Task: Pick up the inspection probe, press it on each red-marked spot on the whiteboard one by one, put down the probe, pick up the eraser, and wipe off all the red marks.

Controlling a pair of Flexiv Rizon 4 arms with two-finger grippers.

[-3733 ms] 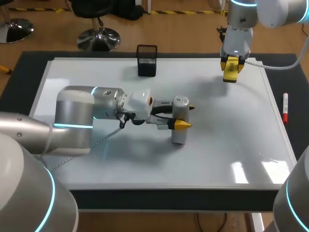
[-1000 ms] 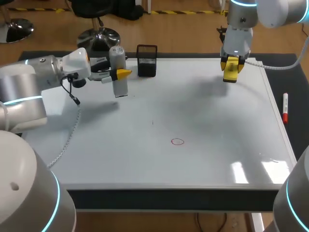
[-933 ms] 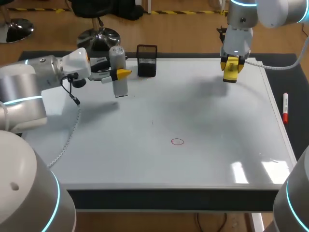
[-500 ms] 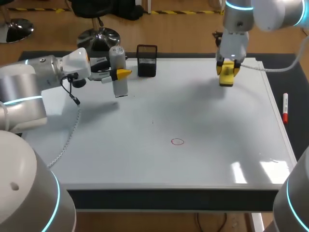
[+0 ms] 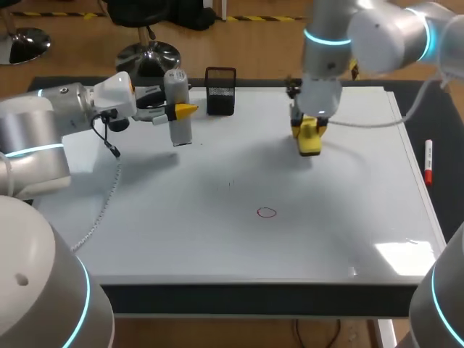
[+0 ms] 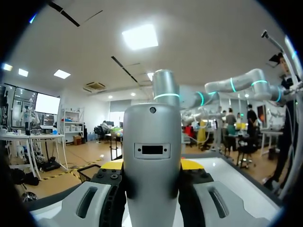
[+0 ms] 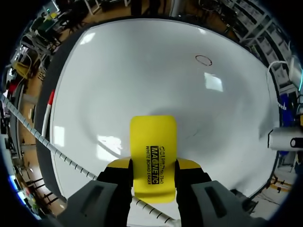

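left gripper (image 5: 178,112) clamped on inspection probe (image 5: 175,87): grey cylinder, upright, fingers on both sides, held over far left part of whiteboard (image 5: 348,217). black mesh pen holder (image 5: 220,90) just beside probe, at board's far edge. red circle mark (image 5: 267,212) near board's middle, well apart from both grippers. right gripper (image 5: 307,134) closed on yellow eraser (image 5: 310,145), over far part of board right of centre; contact with board unclear. red marker (image 5: 428,162) beside board's right edge.
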